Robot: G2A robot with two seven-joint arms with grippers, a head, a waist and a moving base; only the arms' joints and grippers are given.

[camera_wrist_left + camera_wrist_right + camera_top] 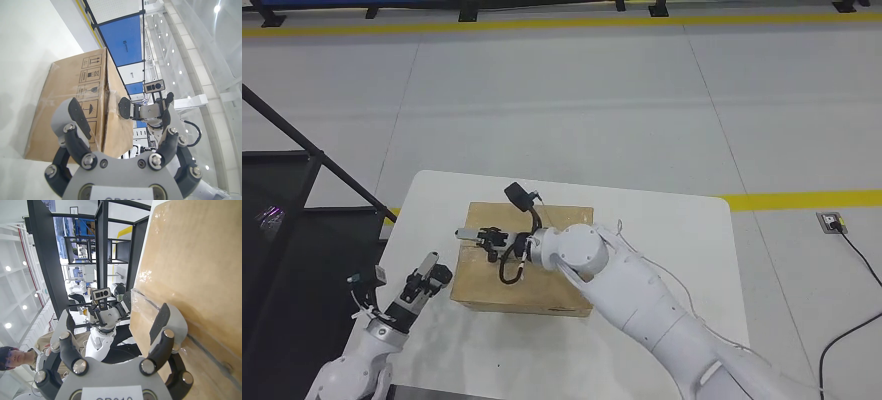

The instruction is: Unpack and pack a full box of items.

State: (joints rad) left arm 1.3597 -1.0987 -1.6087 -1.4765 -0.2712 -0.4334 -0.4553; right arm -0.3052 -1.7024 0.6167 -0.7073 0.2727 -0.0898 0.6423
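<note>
The right arm stretches from the robot's right side over the box [482, 290]. Its wrist is turned so the right pincer [482, 237] lies low across the lid. That pincer is spread wide and pinches nothing; one finger [166, 321] lies against the cardboard beside the taped seam, and the other is clear of it. The left arm angles up from the robot's left, with the left pincer [427, 272] also spread and empty, aimed at the box's end wall just ahead of it. The box sits closed on the white table [662, 230], lid up, under the right pincer. Its long axis runs away from the left pincer, across the table.
</note>
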